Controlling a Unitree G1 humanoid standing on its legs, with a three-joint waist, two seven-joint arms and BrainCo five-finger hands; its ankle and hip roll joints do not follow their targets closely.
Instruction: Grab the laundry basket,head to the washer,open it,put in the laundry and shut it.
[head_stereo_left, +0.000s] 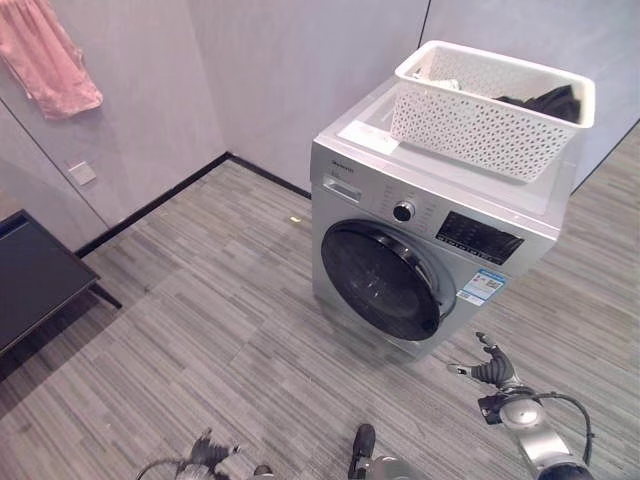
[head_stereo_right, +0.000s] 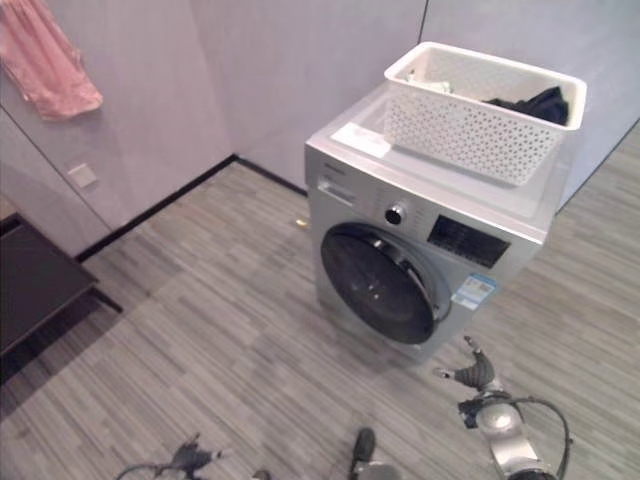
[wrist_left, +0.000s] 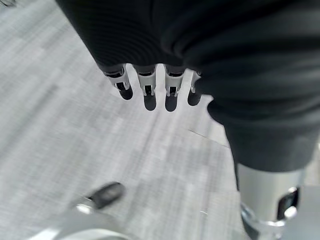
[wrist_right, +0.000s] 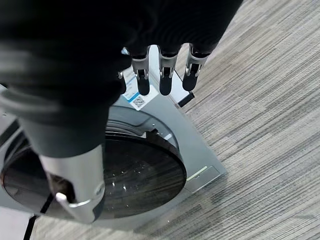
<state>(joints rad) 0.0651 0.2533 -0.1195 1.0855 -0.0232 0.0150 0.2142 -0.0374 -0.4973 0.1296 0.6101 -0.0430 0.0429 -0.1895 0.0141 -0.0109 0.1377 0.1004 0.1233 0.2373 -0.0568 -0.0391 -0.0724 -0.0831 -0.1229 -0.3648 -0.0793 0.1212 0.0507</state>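
Nearer the washer (head_stereo_left: 420, 240) door (head_stereo_left: 380, 280), the right hand (head_stereo_left: 492, 370) hung open-fingered below it, left hand (wrist_left: 150, 85) likewise empty.

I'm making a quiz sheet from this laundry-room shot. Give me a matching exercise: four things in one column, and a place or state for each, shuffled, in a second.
Things:
1. laundry basket
2. washer door
3. pink cloth
4. right hand

Places or states:
A. hanging on the wall
B. ajar
C. on top of the washer
D. empty, low in front of the washer

Pairs: 1-C, 2-B, 3-A, 4-D
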